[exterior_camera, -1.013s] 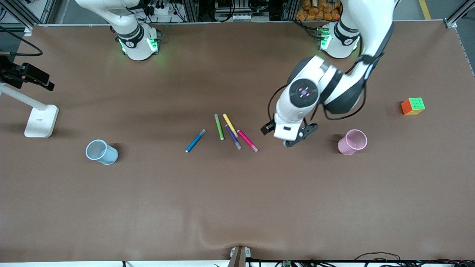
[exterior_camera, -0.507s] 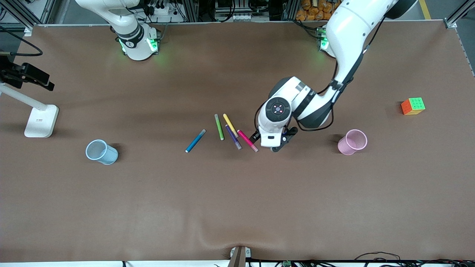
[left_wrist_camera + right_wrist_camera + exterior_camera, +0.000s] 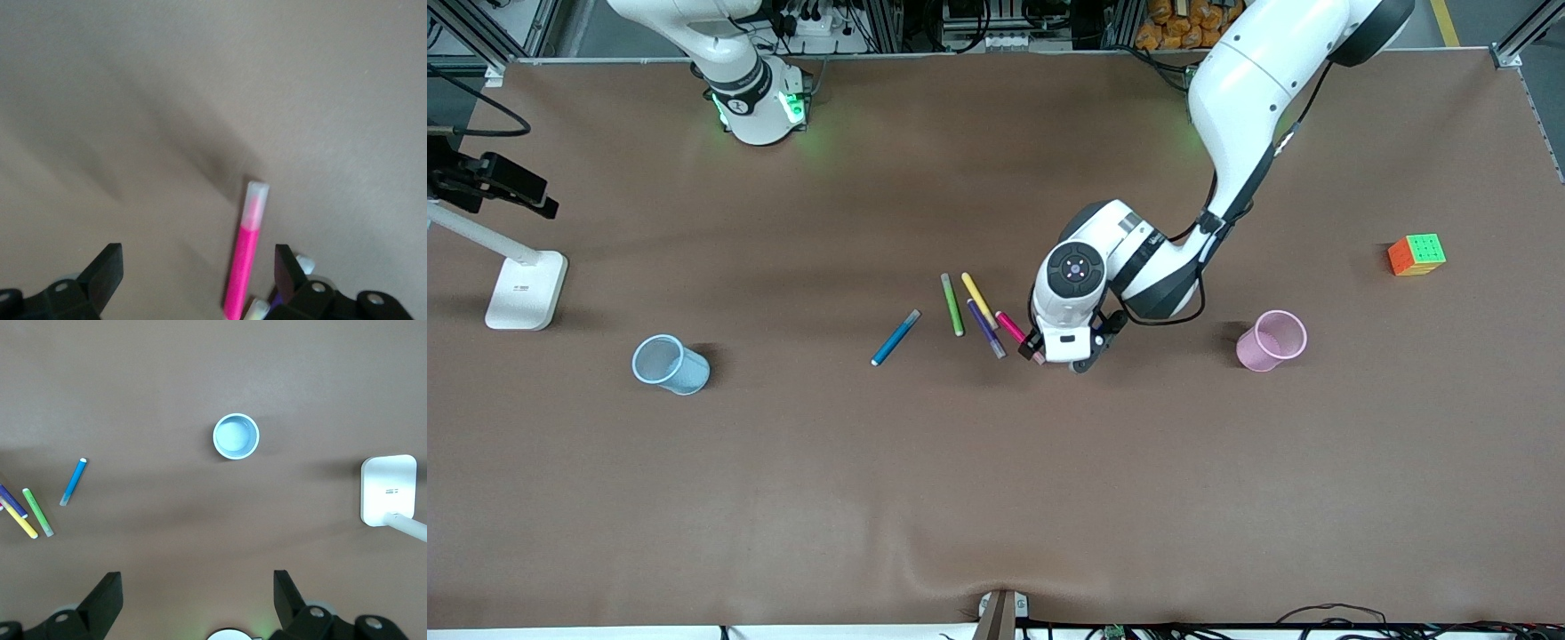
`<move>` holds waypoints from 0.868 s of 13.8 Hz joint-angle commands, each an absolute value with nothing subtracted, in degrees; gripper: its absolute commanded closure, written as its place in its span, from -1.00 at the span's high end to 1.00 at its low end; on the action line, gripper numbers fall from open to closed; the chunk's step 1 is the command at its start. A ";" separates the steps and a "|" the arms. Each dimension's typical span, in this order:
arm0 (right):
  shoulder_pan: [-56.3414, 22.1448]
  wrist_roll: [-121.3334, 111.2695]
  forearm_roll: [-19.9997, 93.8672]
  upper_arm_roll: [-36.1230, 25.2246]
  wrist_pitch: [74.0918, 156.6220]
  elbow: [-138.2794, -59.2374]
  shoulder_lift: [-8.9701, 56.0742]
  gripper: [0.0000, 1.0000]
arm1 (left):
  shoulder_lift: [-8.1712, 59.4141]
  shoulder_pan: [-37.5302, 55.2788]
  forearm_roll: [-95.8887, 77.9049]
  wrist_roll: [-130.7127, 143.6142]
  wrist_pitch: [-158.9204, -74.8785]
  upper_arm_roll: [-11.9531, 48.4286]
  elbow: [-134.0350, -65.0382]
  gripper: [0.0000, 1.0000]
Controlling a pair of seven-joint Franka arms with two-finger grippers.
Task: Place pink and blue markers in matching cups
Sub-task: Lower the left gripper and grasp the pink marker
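The blue cup [image 3: 670, 364] stands toward the right arm's end of the table, the blue marker [image 3: 895, 338] lies between it and the marker cluster, and the right gripper [image 3: 198, 603] waits high above with its fingers spread. At the cluster, the left gripper [image 3: 1064, 348] hangs wide open over the pink marker [image 3: 1014, 329], with the pink cup [image 3: 1272, 340] toward the left arm's end. The purple marker [image 3: 986, 329] lies just beside the pink one (risky: closing could catch both). Only the left wrist view shows the marker off-centre between the fingers.
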State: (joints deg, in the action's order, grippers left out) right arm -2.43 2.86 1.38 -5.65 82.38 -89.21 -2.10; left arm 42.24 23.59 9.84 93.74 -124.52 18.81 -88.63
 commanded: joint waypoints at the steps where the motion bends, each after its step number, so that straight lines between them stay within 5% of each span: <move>1: -2.02 2.64 1.76 -5.62 82.18 -88.86 -0.44 1.00 | 44.29 26.37 10.99 95.97 -125.41 16.44 -85.61 1.00; 11: -1.94 3.77 1.32 -5.54 80.60 -89.03 3.52 1.00 | 49.22 32.34 10.81 98.52 -132.36 10.37 -83.94 1.00; 12: -2.11 5.52 1.32 -5.54 80.51 -89.03 3.52 1.00 | 49.22 32.34 10.81 98.96 -132.36 10.37 -83.94 0.80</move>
